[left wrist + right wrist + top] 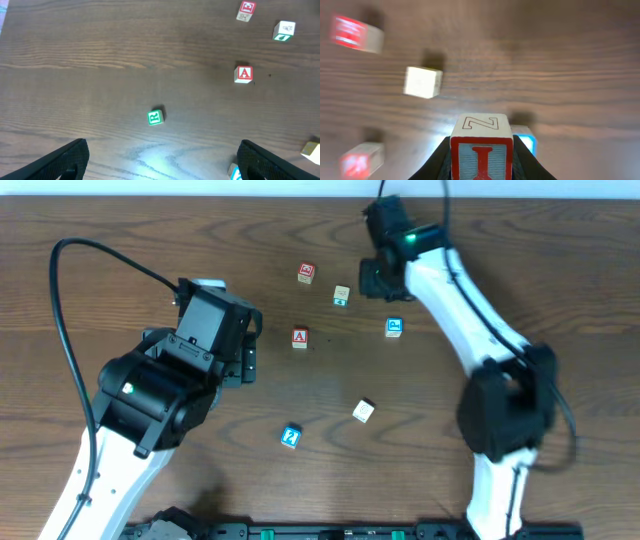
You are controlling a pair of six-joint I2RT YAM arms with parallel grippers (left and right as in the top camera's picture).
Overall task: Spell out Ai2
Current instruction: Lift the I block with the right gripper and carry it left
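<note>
The right gripper point(481, 167) is closed on the I block point(481, 150). The block's face toward the wrist camera carries a red letter, and its top carries an outlined Z. The fingers show only as dark slivers on either side of the block, cut off by the bottom of the picture. From overhead the block is hidden under the gripper, which hangs near the far edge of the worktop point(120, 220), right of the middle. Whether the block touches the wood cannot be told.

The rest of the right wrist view is blurred. Two red blocks, a pale one and a blue corner behind the held block cannot be read.

The left gripper point(160, 162) stands open with nothing between its fingers, which are wide apart at the bottom corners of its own view and cut off there. From overhead the wrist housing covers most of it.

The A block point(299, 337) lies near the middle of the worktop, apart from the others. A green block point(155, 117) shows only in the left wrist view.

The near blue block point(291, 436) lies toward the near edge. Its mark may be a 2 but is too small to be sure.
</note>
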